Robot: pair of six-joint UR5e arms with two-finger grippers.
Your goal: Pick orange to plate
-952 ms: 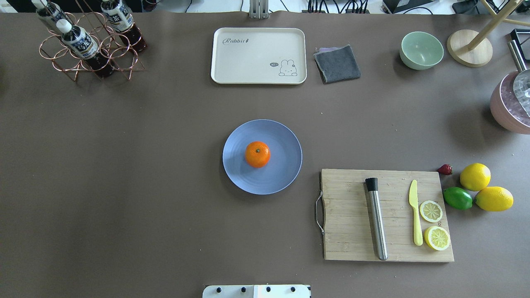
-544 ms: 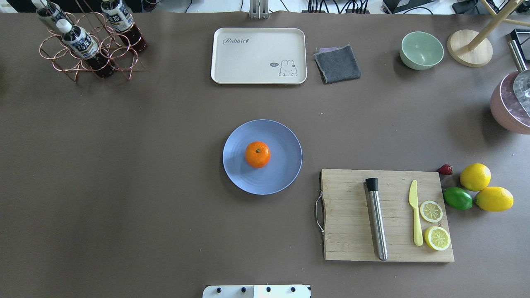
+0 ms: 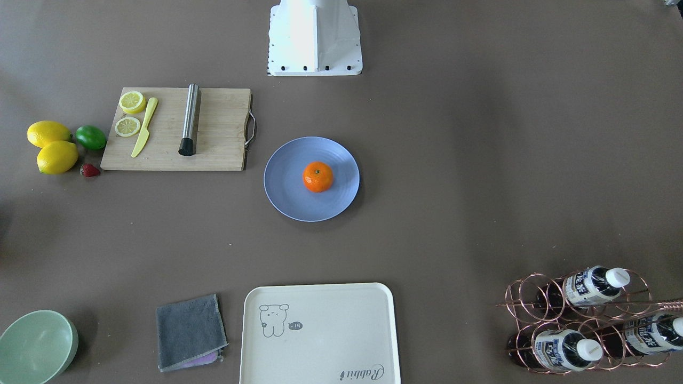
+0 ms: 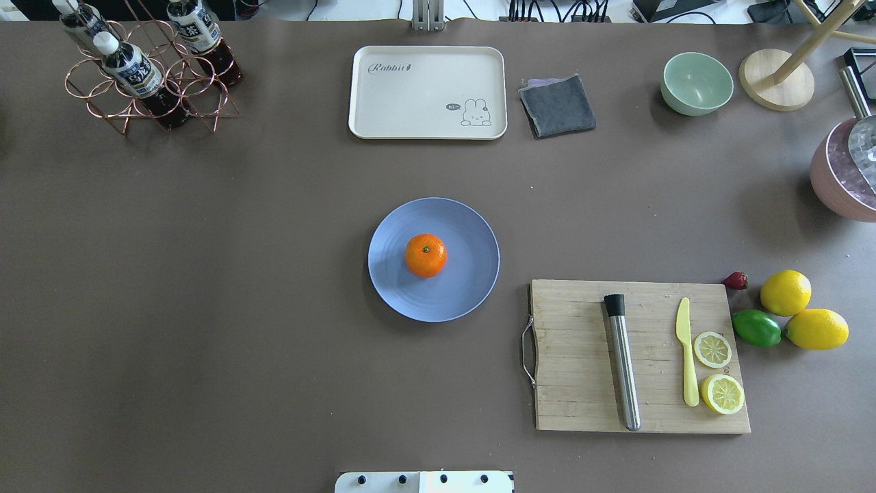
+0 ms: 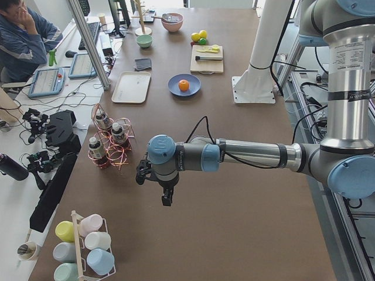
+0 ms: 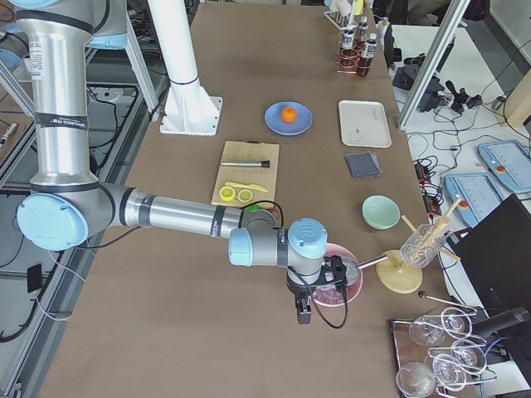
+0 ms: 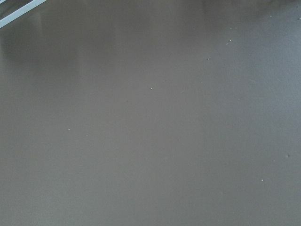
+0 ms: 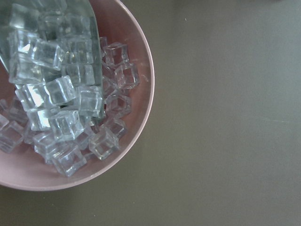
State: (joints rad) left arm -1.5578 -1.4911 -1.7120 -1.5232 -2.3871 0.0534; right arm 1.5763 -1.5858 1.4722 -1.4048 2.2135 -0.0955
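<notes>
Round orange [image 4: 426, 255] sits stem-up, centred on plate [image 4: 472, 277]. The tray [image 4: 410, 103] reads "Rabbit". Finger opening of left gripper [image 5: 167, 198] and right gripper [image 6: 304, 316]: cannot tell.

Soft, even light falls from above on the table [image 4: 205, 274]. Shadows are faint and blurred at their edges, as around the plate [image 4: 472, 281]. The white robot base [image 3: 315, 37] is blown out in the front-facing view. Ice cubes [image 8: 61, 94] glint sharply in the right wrist view. The left wrist view is dim and flat.
</notes>
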